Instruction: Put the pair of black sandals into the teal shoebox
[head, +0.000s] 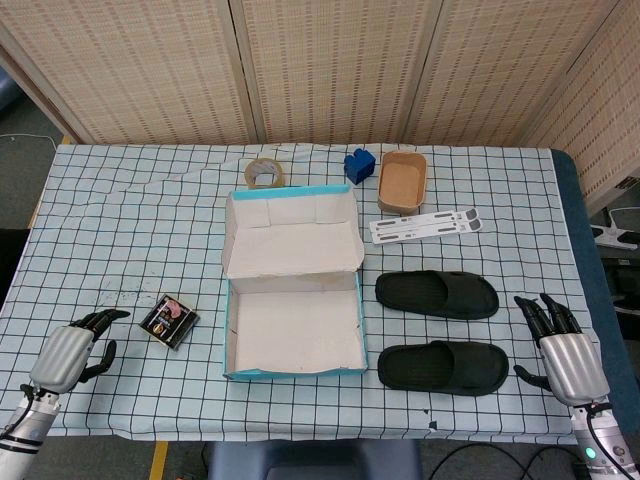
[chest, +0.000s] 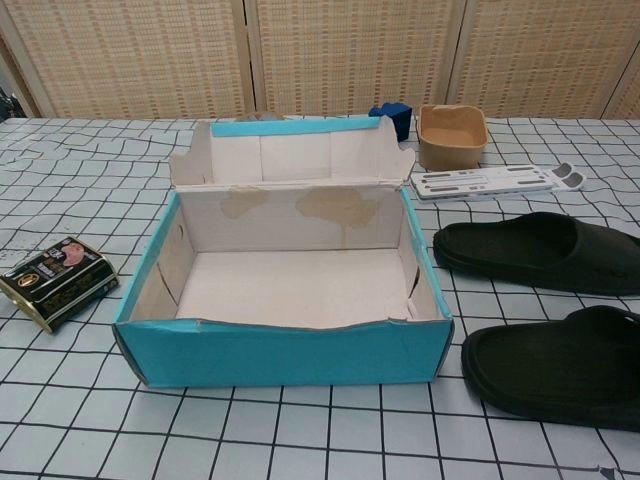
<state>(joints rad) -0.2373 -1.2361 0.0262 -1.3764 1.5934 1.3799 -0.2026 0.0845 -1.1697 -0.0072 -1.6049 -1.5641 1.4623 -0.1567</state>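
From the head view: two black sandals side by side on the checked counter (head: 130, 230), to the right of the open teal shoebox (head: 292, 338), the far sandal (head: 437, 294) beyond the near sandal (head: 442, 367), both with long axes running left to right, across the box's right wall rather than along it. Right hand (head: 566, 353) raised at the counter's right edge, fingers spread and holding nothing, just beside the near sandal's right end; left hand (head: 72, 350) at the far left corner, fingers loosely apart and empty, well apart from both sandals with the box and a small dark tin (head: 168, 320) between. Clearly the right hand's reach, by judgement, toward its left. From the chest view: box (chest: 285, 352) empty and lid up, far sandal (chest: 535, 252) and near sandal (chest: 560, 365) right of it, neither touching it; no hand visible.
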